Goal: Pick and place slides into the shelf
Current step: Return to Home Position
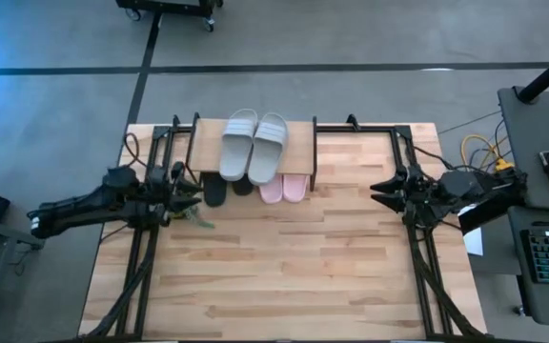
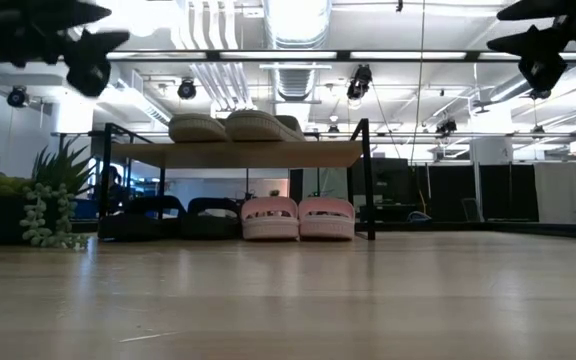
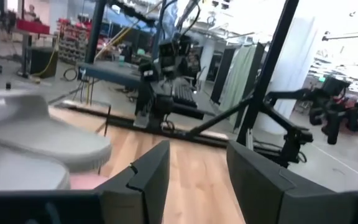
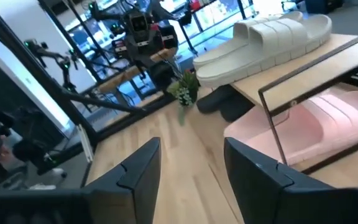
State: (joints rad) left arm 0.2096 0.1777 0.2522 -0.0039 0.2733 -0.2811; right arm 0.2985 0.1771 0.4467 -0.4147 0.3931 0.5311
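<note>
The small shelf stands at the table's far middle on thin black legs. The grey-green pair lies sole-down on its plank top. Beneath the plank, on the tabletop, sit the black pair and the pale pink pair, heels poking out toward the near side. My left gripper hovers open above the table, just left of the shelf's near corner. My right gripper hovers open to the right of the shelf. Neither holds anything.
A small green plant sprig lies on the table near my left gripper. Black frame rails run along both sides of the table. A desk with a keyboard stands beyond the right edge. The near half of the tabletop is bare wood.
</note>
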